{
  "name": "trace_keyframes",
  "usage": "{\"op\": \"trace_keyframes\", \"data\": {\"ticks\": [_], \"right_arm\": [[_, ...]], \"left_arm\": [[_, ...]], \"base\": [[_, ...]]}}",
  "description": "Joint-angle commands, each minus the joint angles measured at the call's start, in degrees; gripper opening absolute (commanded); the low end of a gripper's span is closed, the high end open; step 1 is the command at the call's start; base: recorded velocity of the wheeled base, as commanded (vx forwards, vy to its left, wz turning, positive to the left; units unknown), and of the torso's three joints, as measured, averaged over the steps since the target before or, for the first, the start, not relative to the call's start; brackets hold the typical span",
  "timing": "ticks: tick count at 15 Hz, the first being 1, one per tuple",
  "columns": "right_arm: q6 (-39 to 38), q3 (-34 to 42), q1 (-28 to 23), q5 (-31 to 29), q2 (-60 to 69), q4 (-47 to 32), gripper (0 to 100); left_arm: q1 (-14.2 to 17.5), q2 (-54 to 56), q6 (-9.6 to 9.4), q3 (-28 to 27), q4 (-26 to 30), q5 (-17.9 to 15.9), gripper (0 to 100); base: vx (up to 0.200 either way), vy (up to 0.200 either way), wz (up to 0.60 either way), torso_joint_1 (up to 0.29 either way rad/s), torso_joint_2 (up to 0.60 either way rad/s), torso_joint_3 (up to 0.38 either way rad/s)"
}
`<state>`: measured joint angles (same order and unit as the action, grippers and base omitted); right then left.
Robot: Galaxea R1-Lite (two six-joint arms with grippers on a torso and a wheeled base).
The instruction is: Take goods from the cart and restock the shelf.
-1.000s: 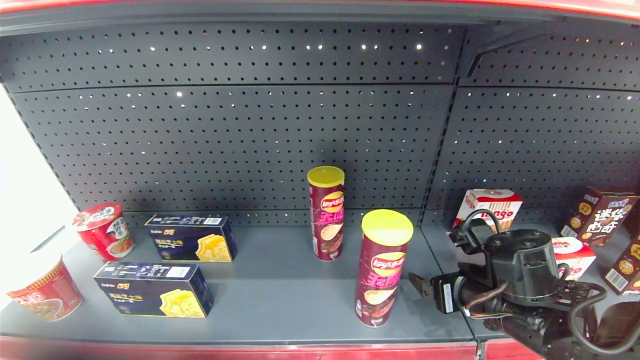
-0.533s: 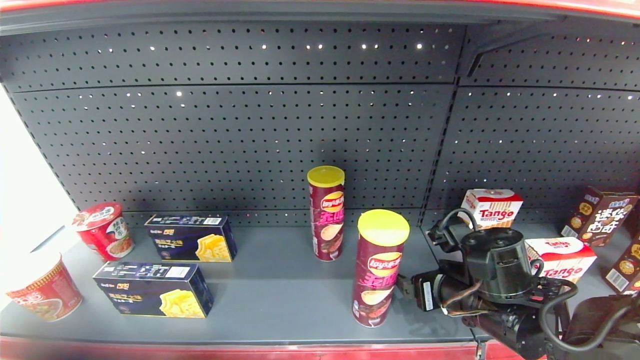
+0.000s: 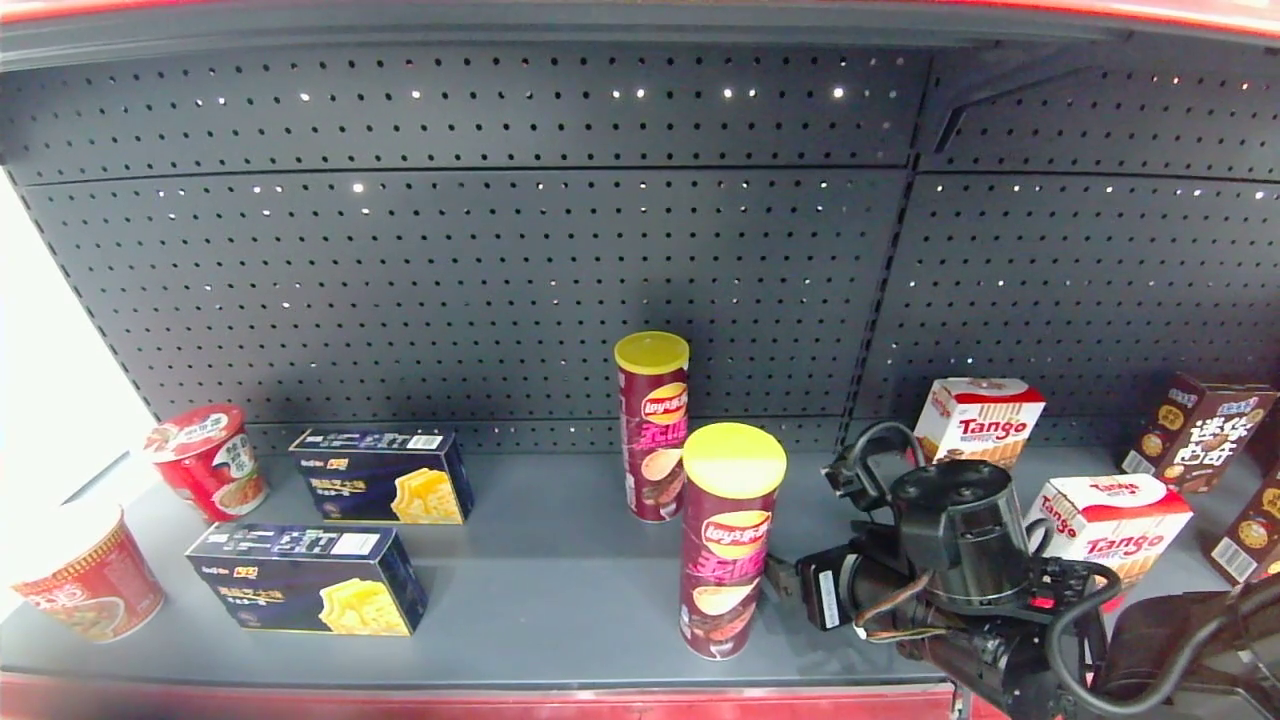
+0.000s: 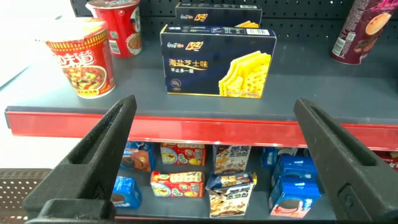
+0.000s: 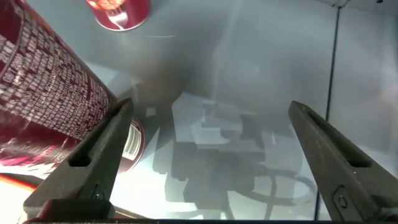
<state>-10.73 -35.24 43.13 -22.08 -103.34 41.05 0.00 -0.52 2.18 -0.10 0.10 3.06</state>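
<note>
Two maroon chip cans with yellow lids stand on the grey shelf (image 3: 560, 590). The front can (image 3: 730, 540) is near the shelf's front edge, and the back can (image 3: 652, 425) is by the pegboard. My right gripper (image 3: 785, 580) is just right of the front can, low on its side. In the right wrist view the right gripper (image 5: 210, 109) is open, with the front can (image 5: 43, 93) against the outside of one finger (image 5: 106, 155) and nothing between the fingers. My left gripper (image 4: 214, 102) is open, in front of the red shelf edge (image 4: 186, 121).
Two red noodle cups (image 3: 85, 580) (image 3: 208, 460) and two dark blue cracker boxes (image 3: 310, 580) (image 3: 385, 478) fill the shelf's left. White wafer boxes (image 3: 1115, 520) and brown boxes (image 3: 1195, 430) sit at the right, close behind the right arm. A lower shelf holds several packets (image 4: 230, 186).
The front chip can has slid to the left along the shelf front and stands straighter. My right gripper moved left with it, staying beside it. Everything else has kept its place.
</note>
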Motion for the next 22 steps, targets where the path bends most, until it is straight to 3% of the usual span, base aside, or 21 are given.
{"op": "trace_keyframes", "data": {"ticks": [1, 22], "right_arm": [[0.01, -0.44, 0.29, 0.02, -0.55, 0.09, 100], [0.09, -4.04, 4.07, 0.02, -4.06, 0.79, 100]], "left_arm": [[0.00, -0.09, 0.02, 0.01, -0.01, 0.02, 100], [0.00, -0.09, 0.02, 0.01, -0.01, 0.02, 100]], "base": [[0.000, 0.000, 0.00, 0.000, 0.00, 0.000], [0.000, 0.000, 0.00, 0.000, 0.00, 0.000]]}}
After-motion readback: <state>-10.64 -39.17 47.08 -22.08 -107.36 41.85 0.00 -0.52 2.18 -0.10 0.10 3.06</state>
